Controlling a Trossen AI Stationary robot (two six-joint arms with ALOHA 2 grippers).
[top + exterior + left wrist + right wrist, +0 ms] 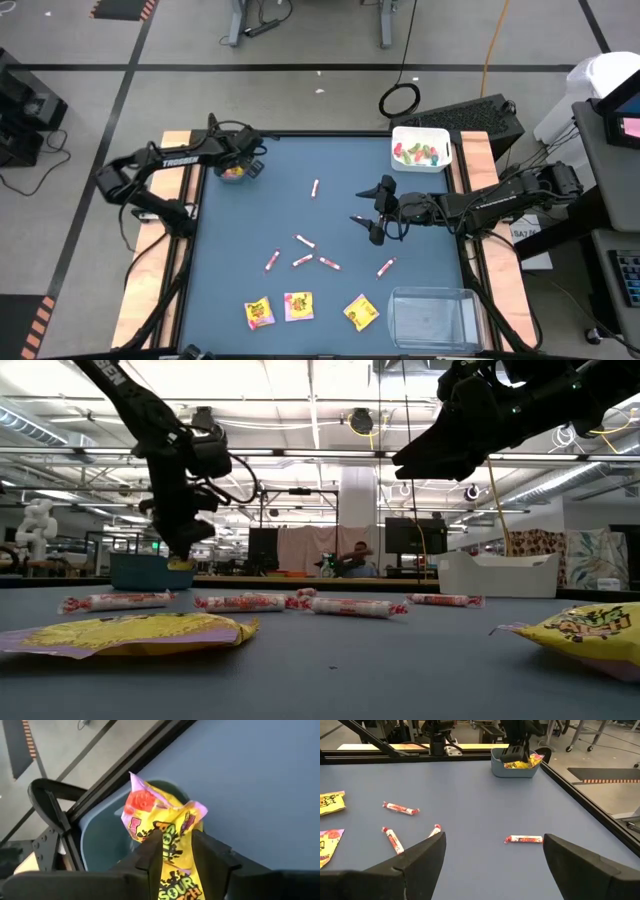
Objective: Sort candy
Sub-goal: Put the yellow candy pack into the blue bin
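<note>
Holding a yellow packet [167,837] pinched in my left fingers [175,857] over the teal bin [238,172], right fingers [366,226] spread mid-counter, I still see three packets [298,306] and six sticks [303,260] left to sort.

Both arms are matte black and built of jointed segments, with black cables looping loosely along them. The left arm [170,160] carries white "TROSSEN" lettering on its forearm. Each hand ends in two broad, flat, dark fingers [415,865].
</note>
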